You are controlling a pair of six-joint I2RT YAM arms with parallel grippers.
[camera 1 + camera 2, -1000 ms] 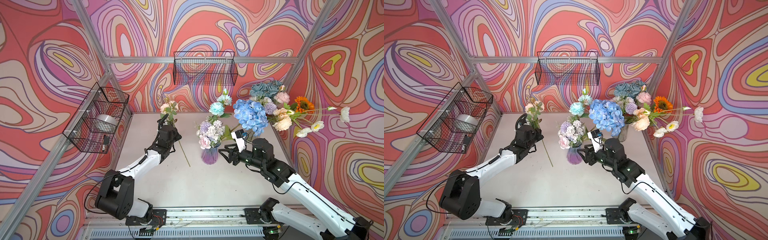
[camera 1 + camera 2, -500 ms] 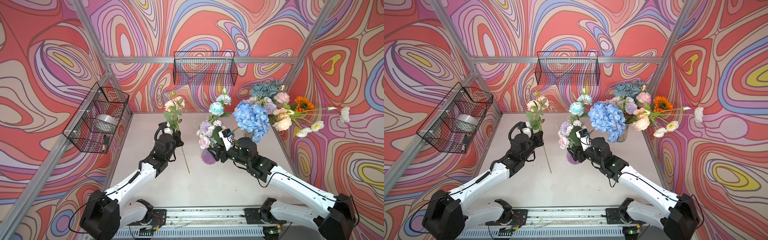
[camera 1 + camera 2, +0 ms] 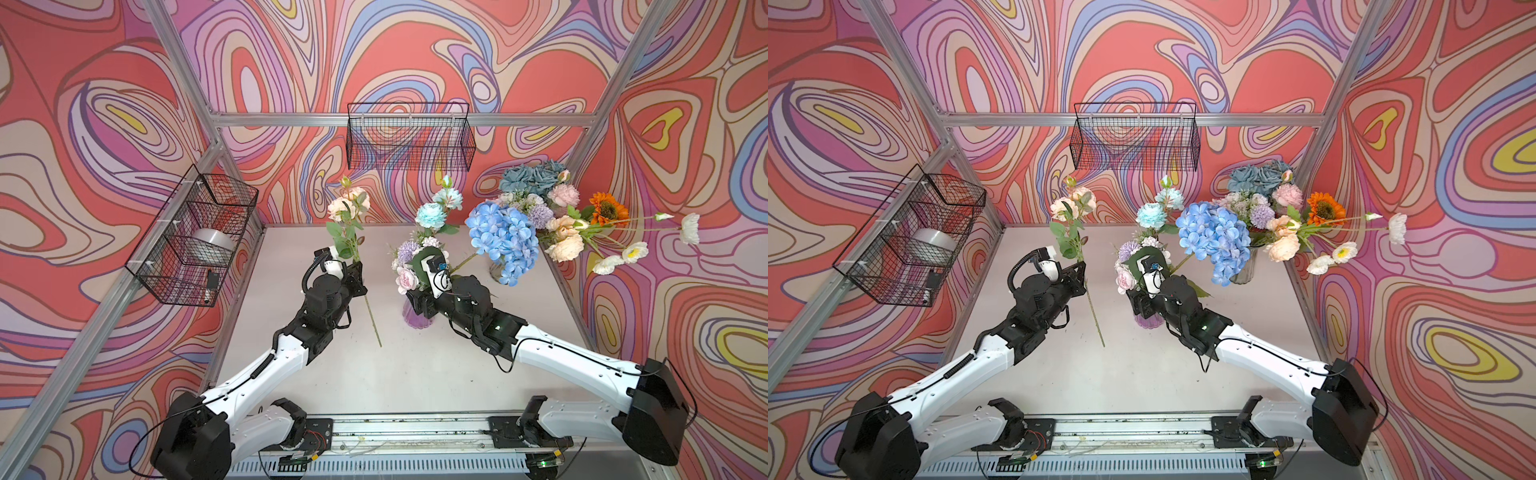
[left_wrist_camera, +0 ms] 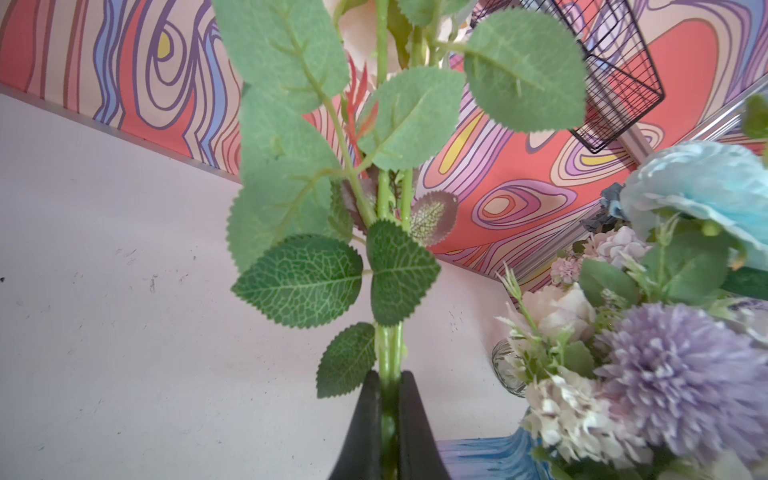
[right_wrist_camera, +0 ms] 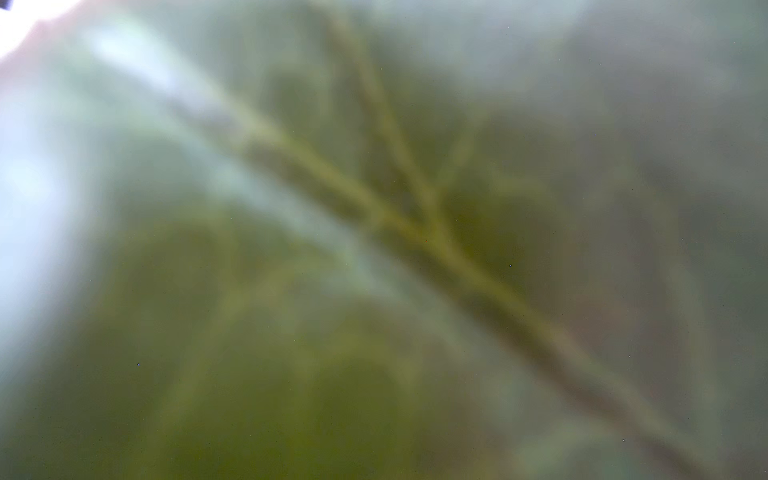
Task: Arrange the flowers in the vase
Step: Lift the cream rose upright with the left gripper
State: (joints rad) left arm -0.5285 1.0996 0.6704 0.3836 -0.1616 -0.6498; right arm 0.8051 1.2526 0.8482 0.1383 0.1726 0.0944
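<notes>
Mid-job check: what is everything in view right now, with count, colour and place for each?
purple vase: one, violet, table centre.
small bouquet: one, aqua, lilac and pink, in purple vase.
clear vase: one, transparent, back right of table.
large bouquet: one, blue, peach, pink, orange and white, in clear vase.
rose spray: one, peach blooms on green stem, left of purple vase.
wire baskets: two, black, back wall and left wall.
silver cylinder: one, in left-wall basket.
table: one, pale, under everything.
left gripper: one, black, shut on rose spray.
right gripper: one, black, at purple vase's neck, jaws hidden by leaves.
</notes>
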